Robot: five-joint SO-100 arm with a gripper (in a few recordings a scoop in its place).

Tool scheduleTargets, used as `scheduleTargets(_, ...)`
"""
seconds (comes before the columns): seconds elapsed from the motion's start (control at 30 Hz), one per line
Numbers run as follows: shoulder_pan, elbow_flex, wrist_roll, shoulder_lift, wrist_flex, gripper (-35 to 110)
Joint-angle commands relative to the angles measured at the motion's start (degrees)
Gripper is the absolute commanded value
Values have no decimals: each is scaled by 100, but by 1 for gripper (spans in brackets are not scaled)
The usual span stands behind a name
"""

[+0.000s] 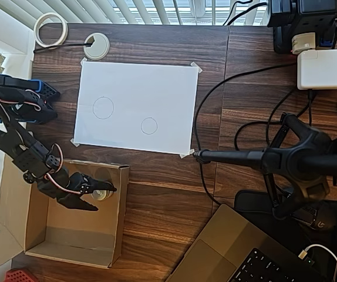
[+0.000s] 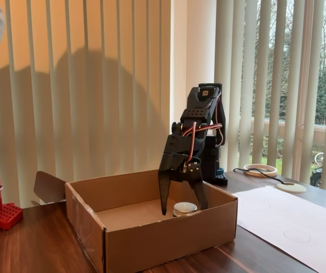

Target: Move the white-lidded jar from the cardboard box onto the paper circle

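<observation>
Gripper [image 2: 182, 211]: black, pointing down into the box, fingers spread apart on either side of the jar, not clamped.
Jar [image 2: 184, 208]: upright on the box floor, white lid up, near the wall that faces the paper; contact with the fingers cannot be told.
Box [image 1: 119, 217]: brown cardboard, open top, at 7 o'clock on the desk in the overhead view.
Paper [image 1: 157, 94]: white sheet taped to the desk, toward 12 o'clock.
Small circle [image 1: 149, 126]: pencil outline, bare, at 1 o'clock from the jar, well apart.
Large circle [image 1: 103, 108]: at 10 o'clock from the small one.
</observation>
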Motion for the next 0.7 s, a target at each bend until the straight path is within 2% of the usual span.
scheduleTargets(0.0,0,-316,-123,141,-79,41)
scheduleTargets(0.67,0,-396,-316,167,694,40)
